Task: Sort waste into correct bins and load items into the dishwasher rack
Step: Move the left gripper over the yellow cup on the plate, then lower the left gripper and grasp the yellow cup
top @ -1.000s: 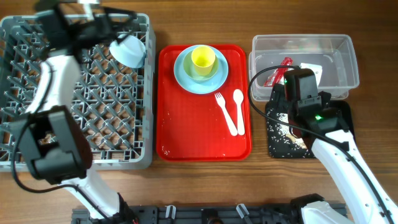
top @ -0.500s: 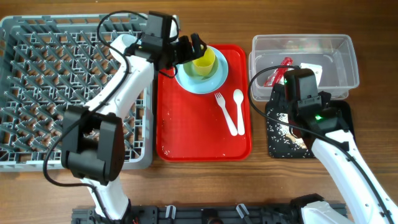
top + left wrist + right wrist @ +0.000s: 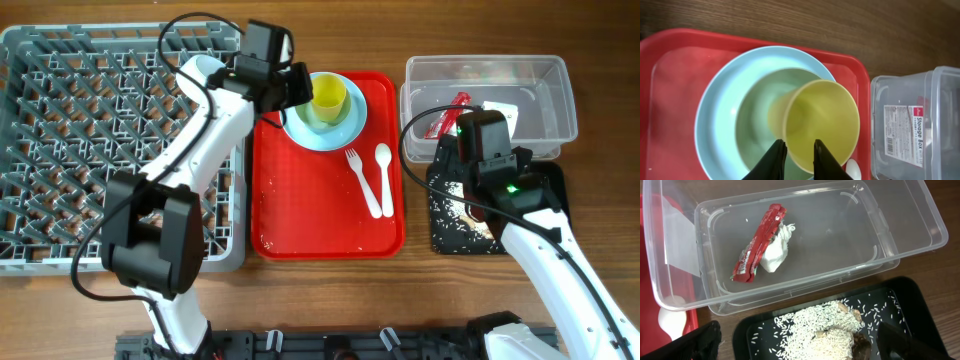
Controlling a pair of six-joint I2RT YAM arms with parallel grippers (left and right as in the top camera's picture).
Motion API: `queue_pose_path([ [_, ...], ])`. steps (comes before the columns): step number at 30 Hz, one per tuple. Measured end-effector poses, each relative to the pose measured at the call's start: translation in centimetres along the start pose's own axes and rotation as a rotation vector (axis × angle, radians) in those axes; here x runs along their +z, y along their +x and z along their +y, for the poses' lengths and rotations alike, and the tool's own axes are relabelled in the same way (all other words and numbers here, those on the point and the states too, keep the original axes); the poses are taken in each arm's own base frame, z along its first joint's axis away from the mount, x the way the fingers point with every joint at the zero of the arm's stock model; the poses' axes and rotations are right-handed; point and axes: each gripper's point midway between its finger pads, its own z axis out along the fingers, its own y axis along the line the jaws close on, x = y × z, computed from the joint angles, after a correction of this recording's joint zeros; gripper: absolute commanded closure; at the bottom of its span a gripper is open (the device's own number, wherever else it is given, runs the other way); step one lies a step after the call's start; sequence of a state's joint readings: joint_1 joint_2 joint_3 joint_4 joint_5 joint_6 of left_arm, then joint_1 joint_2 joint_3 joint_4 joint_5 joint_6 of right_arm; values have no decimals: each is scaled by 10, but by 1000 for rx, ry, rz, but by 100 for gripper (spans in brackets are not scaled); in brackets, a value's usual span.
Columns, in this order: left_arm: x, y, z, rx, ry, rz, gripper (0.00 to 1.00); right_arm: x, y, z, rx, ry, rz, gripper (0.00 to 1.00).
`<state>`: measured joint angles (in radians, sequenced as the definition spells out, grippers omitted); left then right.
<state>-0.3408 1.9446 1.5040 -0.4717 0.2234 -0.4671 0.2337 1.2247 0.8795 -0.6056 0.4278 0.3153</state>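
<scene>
Overhead view: a red tray [image 3: 320, 210] sits mid-table. At the tray's far side the left gripper [image 3: 297, 85] nears a yellow cup [image 3: 327, 95], which stands in a pale green bowl [image 3: 752, 120] on a blue plate [image 3: 300, 128]. A white fork [image 3: 358, 178] and spoon [image 3: 384, 175] lie at the tray's right side. The grey rack [image 3: 100, 150] is just left of the tray.

Left wrist view: the left gripper's fingers [image 3: 775, 160] are slightly apart and close to the cup's near rim. Whether either is inside, or whether they touch the wall, cannot be told.

Right wrist view: the right gripper [image 3: 800, 347] has its fingers spread wide and holds nothing. It hangs over a black tray [image 3: 920, 310] of rice [image 3: 820, 325], right of the red tray. Beyond it is a clear tub [image 3: 840, 240] holding a red wrapper [image 3: 757, 242] and crumpled paper [image 3: 775, 255].

The step in hand looks like picking the cup for the rack. To do it well, the fingers should probably come down over the wall before closing. A gentle squeeze would suit the thin plastic. A straight upward lift should clear the bowl without dragging the bowl or plate. The cup can then be carried left off the tray and set between the rack's pegs.
</scene>
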Motion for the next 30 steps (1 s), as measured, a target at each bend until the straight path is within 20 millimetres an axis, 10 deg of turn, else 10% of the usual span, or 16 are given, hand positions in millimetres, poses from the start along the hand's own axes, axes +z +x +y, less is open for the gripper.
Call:
queue_pose_path([
  [6, 6, 8, -20, 64, -42, -38, 66, 0, 0, 0, 0, 0, 0, 0],
  [13, 11, 19, -57, 138, -10, -77, 67, 0, 0, 0, 0, 0, 0, 0],
  [23, 9, 10, -59, 147, -29, -120, 69, 0, 0, 0, 0, 0, 0, 0],
  [30, -81, -52, -106, 157, -10, -152, 63, 0, 0, 0, 0, 0, 0, 0],
])
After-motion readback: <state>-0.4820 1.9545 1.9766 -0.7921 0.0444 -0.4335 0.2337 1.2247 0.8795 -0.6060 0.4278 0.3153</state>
